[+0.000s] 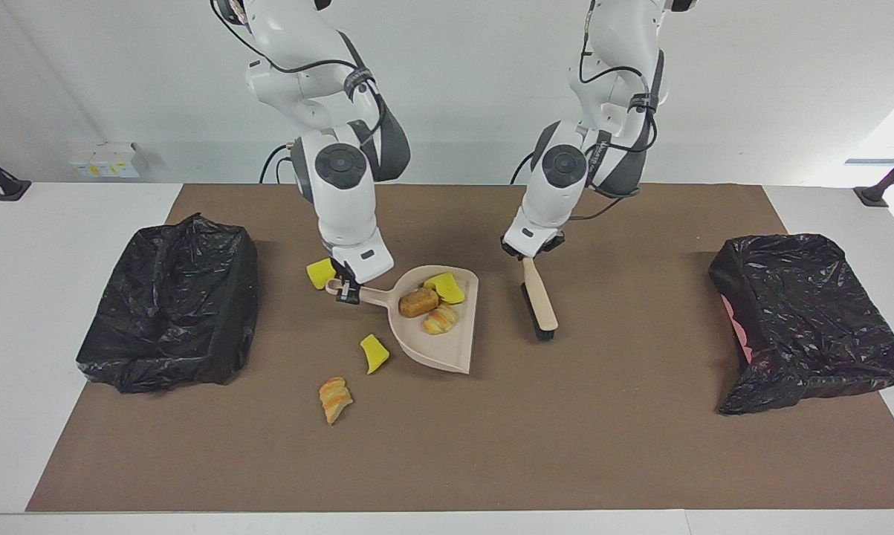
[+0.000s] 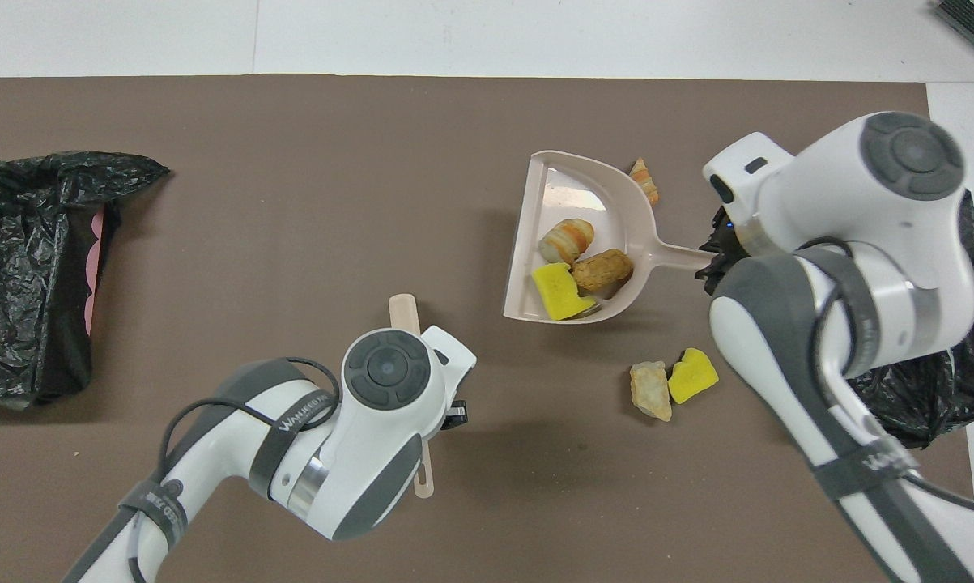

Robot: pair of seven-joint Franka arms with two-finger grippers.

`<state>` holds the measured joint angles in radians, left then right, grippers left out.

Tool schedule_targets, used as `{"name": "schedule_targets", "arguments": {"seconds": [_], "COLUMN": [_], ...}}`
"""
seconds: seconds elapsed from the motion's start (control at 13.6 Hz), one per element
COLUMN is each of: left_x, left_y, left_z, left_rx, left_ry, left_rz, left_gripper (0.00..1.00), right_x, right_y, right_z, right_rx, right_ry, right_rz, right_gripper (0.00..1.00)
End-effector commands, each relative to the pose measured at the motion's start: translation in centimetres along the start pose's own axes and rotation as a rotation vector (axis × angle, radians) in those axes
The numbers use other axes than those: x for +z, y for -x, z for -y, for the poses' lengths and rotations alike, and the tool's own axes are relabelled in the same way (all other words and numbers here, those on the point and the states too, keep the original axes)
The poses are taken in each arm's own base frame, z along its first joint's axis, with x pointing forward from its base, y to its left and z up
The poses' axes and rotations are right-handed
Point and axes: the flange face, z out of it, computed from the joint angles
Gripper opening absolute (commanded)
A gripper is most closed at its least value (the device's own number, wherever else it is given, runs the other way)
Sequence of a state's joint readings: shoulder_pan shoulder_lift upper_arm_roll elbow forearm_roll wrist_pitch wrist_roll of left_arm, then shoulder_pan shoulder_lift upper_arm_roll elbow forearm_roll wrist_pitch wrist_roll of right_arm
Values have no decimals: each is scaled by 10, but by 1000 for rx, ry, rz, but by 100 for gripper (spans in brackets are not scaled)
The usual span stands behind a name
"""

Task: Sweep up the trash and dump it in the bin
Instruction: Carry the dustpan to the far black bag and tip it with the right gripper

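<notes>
- Mid-frame in the facing view, the right gripper (image 1: 348,292) pinches the beige plastic dustpan (image 1: 447,355) by its handle; three trash chunks (image 1: 419,302) lie inside.
- At centre, the left gripper (image 1: 530,255) clamps the beige wooden brush (image 1: 540,299).
- Lower left of the pan, a yellow sponge wedge (image 1: 373,353) lies on the brown mat (image 1: 447,446).

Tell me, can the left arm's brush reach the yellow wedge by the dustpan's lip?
Probably not directly: the dustpan, held by the right gripper, hangs between the left gripper's brush and that wedge.

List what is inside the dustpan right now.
The dustpan holds three pieces: a yellow sponge wedge, a brown bread-like lump and a striped croissant-like piece. Nothing else shows; whatever might lie beneath them is hidden.
</notes>
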<state>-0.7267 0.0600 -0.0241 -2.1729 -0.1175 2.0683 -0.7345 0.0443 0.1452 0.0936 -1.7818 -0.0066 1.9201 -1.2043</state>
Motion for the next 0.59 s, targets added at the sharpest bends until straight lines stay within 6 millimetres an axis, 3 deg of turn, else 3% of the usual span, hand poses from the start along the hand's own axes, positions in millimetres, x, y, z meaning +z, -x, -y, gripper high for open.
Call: {"name": "schedule_targets", "arguments": {"seconds": [0.0, 0.15, 0.29, 0.37, 0.44, 0.51], "left_x": [6, 14, 16, 16, 17, 17], "left_y": [44, 63, 67, 66, 65, 63], "left_z": [-2, -17, -20, -20, -19, -17], "left_rx": [-9, -34, -53, -50, -45, -24], "left_ry": [20, 43, 51, 51, 49, 49], "left_rz": [-52, -14, -6, -6, -4, -4], "left_gripper": [0, 0, 0, 0, 12, 42], "right_x": [-24, -39, -46, -47, -49, -50], "right_y": [67, 135, 205, 225, 251, 275], "right_z": [2, -3, -11, -12, -10, -8], "right_rx": [3, 8, 15, -4, 10, 26], "right_ry": [-25, -20, 6, 16, 18, 20], "right_rz": [-25, -27, -31, -31, -18, -4], "right_gripper": [0, 0, 0, 0, 0, 0]}}
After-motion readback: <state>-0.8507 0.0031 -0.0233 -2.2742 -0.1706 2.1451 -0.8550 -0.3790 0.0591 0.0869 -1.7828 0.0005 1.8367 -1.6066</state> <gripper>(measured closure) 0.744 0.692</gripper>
